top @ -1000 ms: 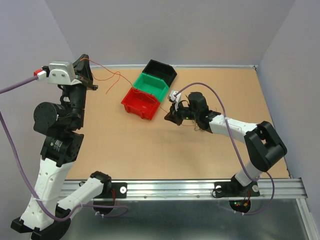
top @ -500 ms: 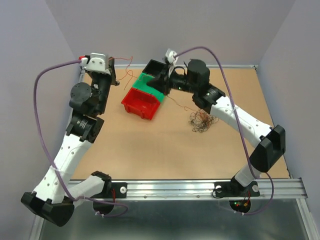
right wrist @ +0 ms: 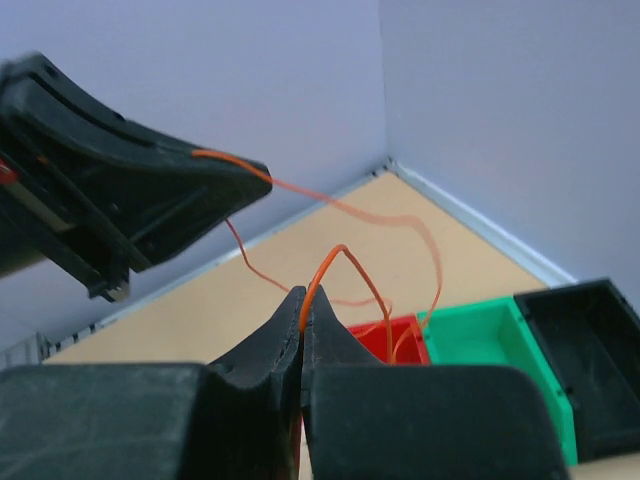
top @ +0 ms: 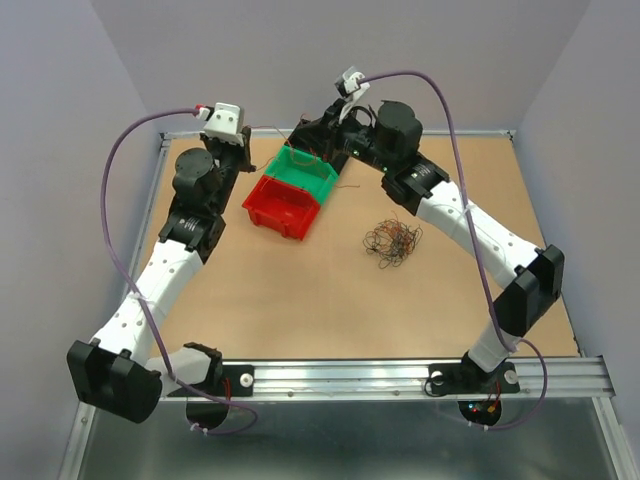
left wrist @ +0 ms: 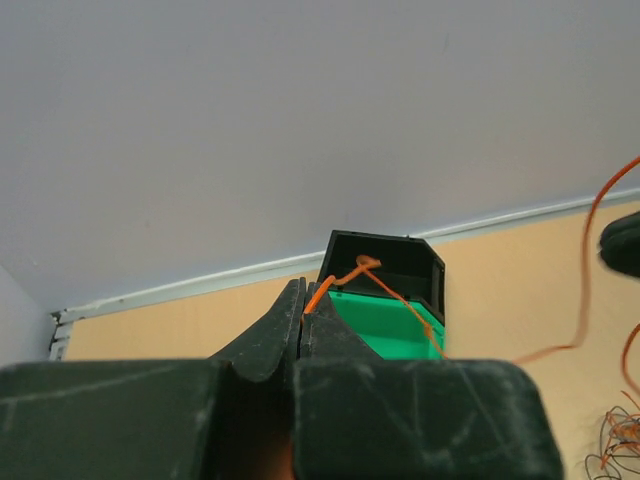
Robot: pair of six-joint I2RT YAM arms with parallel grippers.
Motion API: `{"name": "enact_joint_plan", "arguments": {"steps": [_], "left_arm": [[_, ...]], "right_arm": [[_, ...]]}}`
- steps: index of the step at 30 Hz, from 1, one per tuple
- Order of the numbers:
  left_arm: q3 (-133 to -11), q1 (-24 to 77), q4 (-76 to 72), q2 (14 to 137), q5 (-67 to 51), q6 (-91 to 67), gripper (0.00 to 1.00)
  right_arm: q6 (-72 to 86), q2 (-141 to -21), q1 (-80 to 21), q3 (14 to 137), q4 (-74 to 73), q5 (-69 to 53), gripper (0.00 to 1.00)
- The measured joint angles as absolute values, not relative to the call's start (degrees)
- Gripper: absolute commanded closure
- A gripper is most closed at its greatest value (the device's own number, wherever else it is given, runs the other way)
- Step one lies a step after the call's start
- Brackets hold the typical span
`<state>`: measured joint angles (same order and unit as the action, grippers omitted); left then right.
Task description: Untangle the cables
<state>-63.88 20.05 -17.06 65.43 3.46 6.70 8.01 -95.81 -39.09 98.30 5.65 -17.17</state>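
The cables' bundle [top: 392, 241] of thin red-orange, green and black wires lies in loose loops on the table, right of the bins. One red-orange wire [left wrist: 345, 276] is out of the bundle. My left gripper [left wrist: 303, 304] is shut on one part of it, held high at the back left [top: 238, 158]. My right gripper [right wrist: 303, 299] is shut on another part of the same wire [right wrist: 346, 256], up over the black and green bins [top: 318, 135]. The wire hangs slack between the two grippers and down over the bins.
Three bins stand in a diagonal row: red [top: 283, 206], green [top: 305, 171] and black [left wrist: 385, 264], the black one largely hidden under my right gripper in the top view. The back wall and the table's raised back edge [top: 470, 131] are close behind both grippers.
My right gripper rose from the bundle and swung back left over the bins with the wire. My left arm swung right toward the bins. The bundle stayed on the table.
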Motion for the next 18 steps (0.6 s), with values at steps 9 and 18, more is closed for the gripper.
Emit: {"name": "enact_joint_plan", "arguments": {"steps": [9, 18], "left_arm": [[-63.2, 16.8, -18.0, 74.3, -2.8, 4.1, 1.0], [-61.1, 15.2, -18.9, 79.7, -5.0, 3.2, 1.0]], "right_arm": [[8.5, -99.4, -39.1, 90.2, 6.9, -15.6, 0.99], [8.9, -100.7, -39.1, 85.6, 13.9, -18.5, 0.99]]}}
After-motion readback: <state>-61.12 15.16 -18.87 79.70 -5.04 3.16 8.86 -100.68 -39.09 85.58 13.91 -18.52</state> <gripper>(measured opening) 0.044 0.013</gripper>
